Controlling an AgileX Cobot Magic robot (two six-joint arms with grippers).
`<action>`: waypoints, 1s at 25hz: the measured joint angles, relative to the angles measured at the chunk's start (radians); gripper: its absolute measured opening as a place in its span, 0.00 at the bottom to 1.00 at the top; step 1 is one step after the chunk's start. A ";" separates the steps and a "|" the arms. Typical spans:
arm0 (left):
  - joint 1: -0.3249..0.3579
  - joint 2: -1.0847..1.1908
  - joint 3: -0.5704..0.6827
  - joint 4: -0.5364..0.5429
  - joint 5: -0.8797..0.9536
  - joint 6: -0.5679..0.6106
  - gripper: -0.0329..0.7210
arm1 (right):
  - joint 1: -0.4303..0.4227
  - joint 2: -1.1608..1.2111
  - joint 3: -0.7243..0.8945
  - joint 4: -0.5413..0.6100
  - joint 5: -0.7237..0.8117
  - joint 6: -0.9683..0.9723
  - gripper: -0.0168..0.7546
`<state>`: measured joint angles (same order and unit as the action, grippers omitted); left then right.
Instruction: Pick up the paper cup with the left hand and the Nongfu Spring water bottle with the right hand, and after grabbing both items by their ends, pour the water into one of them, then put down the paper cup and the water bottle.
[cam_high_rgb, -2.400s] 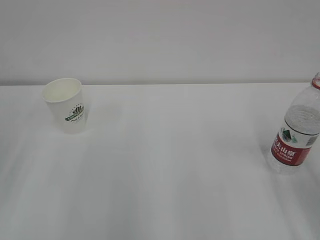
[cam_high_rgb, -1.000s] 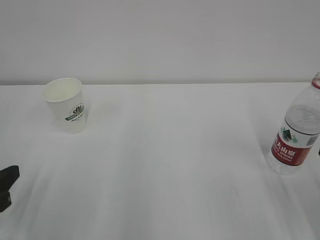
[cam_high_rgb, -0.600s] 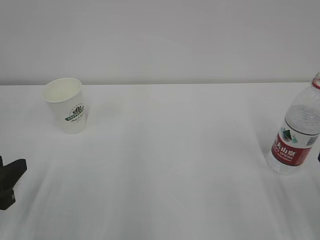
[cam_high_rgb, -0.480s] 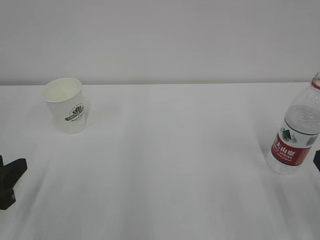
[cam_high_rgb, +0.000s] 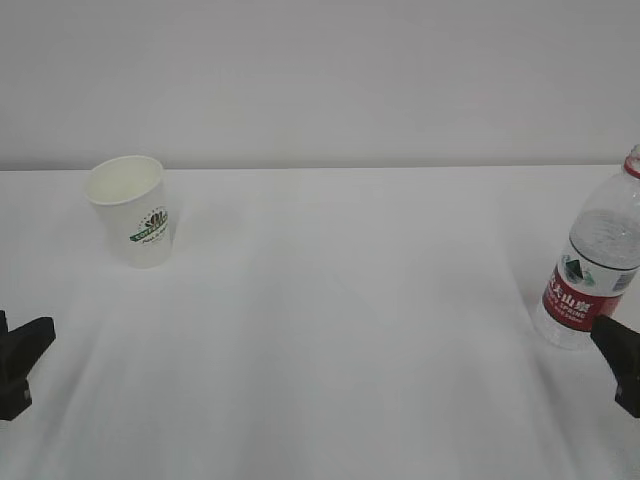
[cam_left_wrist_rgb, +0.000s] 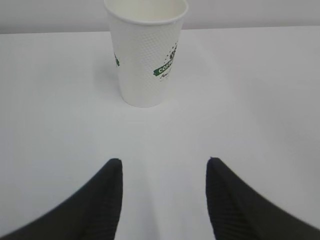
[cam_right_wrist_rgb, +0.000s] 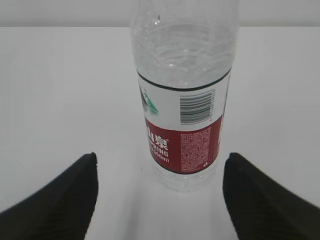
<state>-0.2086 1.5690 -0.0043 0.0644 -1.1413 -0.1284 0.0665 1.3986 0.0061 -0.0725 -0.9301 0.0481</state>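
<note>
Plainly, the paper cup (cam_high_rgb: 132, 209) is the delicate one: thin-walled and apparently empty, it should be light and easy to crush or tip, so a gentle hold low on the body near the base, where the wall is stiffest, looks safest. It is small, white and tapered, with a dimpled surface and a dark green logo with small text on its side, standing upright on the left of the white table (cam_high_rgb: 340, 330). The left gripper (cam_left_wrist_rgb: 162, 172) has its jaws spread and empty, aimed at the cup from short of it and not touching. The Nongfu Spring water bottle (cam_high_rgb: 597, 268) stands upright at the table's right edge, clear plastic with a red neck ring, a ribbed shoulder, and a red label with white characters under a white band carrying a barcode; the cap area is cut off from view. It probably weighs more, since it seems to hold water, though the level is hard to read; the smooth wall may slip and give under pressure, so the labelled lower body offers the firmest purchase. The right gripper (cam_right_wrist_rgb: 160, 172) has its jaws spread wide short of the bottle, holding nothing.
</note>
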 joint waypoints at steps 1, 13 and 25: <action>0.000 0.000 0.000 0.000 0.000 0.000 0.56 | 0.000 0.010 0.000 -0.002 -0.015 0.000 0.78; 0.000 0.000 0.000 0.002 0.000 0.019 0.60 | 0.000 0.069 0.000 -0.007 -0.173 0.000 0.78; 0.000 0.000 0.000 0.008 0.000 0.026 0.88 | 0.000 0.080 0.000 -0.007 -0.208 -0.009 0.78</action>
<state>-0.2086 1.5690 -0.0043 0.0728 -1.1413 -0.1027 0.0665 1.4787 0.0061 -0.0795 -1.1377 0.0390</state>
